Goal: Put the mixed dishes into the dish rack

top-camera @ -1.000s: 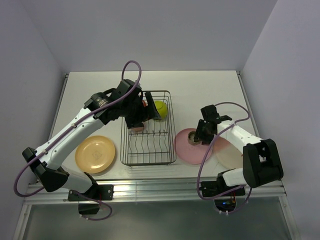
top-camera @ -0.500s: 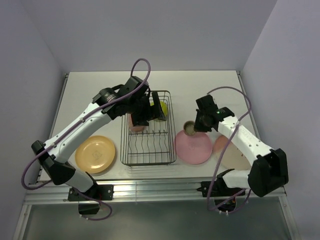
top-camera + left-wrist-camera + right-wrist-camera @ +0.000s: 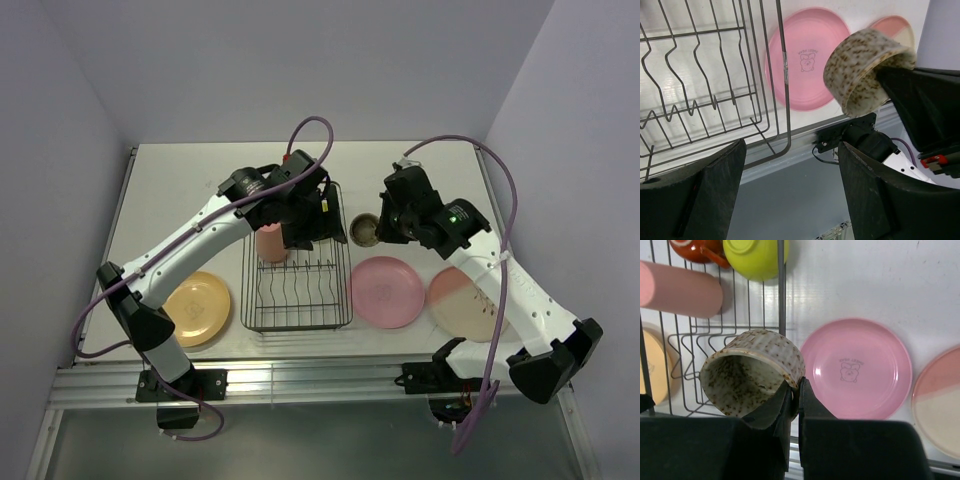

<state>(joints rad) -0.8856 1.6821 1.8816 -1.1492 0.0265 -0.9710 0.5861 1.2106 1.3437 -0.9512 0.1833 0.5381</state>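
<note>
Above the table (image 3: 420,170), right gripper (image 3: 796,396), clamping the tan bowl (image 3: 750,372), has reached the dish rack (image 3: 298,295); left gripper (image 3: 790,195) seemingly gapes empty.

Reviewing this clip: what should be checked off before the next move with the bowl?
1. Grip: right end effector pinches the rim of the speckled tan bowl: ok.
2. Bowl above the dish rack: the top view shows it just outside the right rim: not ok.
3. Path clear: left end effector, open and empty, hangs over the rack's far right part beside the bowl: not ok.
4. Free slots: near prongs bare; pink tumbler, lime-green bowl and red-orange cup sit at the far end: ok.
5. Bowl's height above the rack's rim: cannot tell.
</note>
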